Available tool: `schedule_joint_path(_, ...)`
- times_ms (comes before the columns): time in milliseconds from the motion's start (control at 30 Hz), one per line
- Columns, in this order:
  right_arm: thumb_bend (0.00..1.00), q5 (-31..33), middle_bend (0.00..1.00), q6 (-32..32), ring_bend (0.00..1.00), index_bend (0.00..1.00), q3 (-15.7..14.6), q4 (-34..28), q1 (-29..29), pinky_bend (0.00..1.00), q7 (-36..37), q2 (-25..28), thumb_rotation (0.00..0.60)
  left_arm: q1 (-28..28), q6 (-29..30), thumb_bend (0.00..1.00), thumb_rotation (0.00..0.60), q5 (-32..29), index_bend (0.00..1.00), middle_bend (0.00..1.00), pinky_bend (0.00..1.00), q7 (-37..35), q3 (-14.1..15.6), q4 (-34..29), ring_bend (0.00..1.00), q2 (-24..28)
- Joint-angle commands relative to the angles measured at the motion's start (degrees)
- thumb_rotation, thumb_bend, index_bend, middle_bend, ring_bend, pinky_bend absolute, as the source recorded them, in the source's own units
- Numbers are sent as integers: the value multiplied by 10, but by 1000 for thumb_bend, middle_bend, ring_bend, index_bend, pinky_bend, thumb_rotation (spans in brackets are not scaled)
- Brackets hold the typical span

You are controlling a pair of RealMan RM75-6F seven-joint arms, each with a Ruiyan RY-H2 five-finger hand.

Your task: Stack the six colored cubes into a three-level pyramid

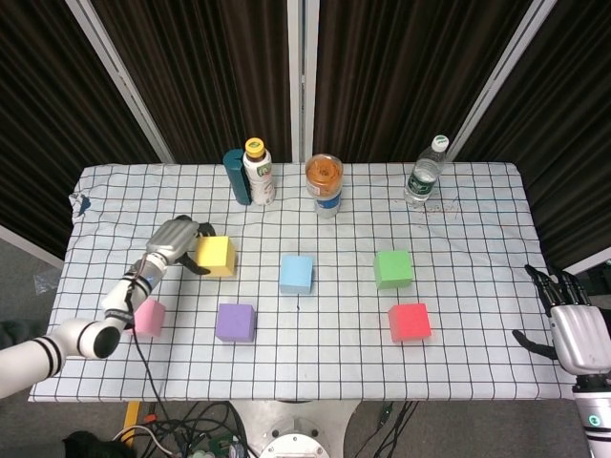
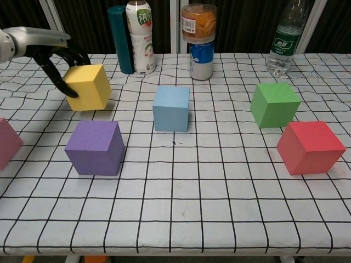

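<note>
Yellow foam cube gripped by left hand, tilted, at 9 o'clock of light-blue cube. Purple cube at 6 o'clock of yellow. Right hand off checkered surface edge, fingers spread, holding nothing.

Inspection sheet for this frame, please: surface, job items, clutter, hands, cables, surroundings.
Surface: table under a white black-grid cloth, wrinkled at the back.
Job's things: yellow cube held by the left hand; blue cube, purple cube, green cube, red cube, pink cube apart on the cloth; nothing stacked.
Clutter: teal cylinder, drink bottle, orange-topped jar, water bottle along the back.
Hands: left hand grips the yellow cube; right hand holds nothing, beside the table.
Cables: tangle beneath the front edge.
Surroundings: dark curtains.
</note>
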Motion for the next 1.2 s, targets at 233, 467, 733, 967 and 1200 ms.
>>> schedule_joint_path(233,81,4,160,-4,0,0,0,7,0,104,9,3,600,-56,32,0,600,-81,373,447,147,102,19,-35,340,-43)
schedule_joint_path(467,80,6,160,-6,0,0,-1,12,0,104,15,1,600,-74,82,0,600,-150,368,442,147,160,34,-61,339,-62)
schedule_joint_path(733,80,5,160,-4,0,0,-2,11,-2,104,15,3,600,-92,112,0,600,-202,360,442,148,196,35,-69,339,-86)
schedule_joint_path(967,81,7,160,-5,0,0,-3,13,-3,104,18,2,600,-97,110,1,600,-214,223,327,147,202,38,-66,275,-93)
schedule_joint_path(1200,97,5,160,-1,0,0,-2,15,-5,104,23,2,600,-97,94,0,600,-198,103,75,142,190,39,-85,72,-80)
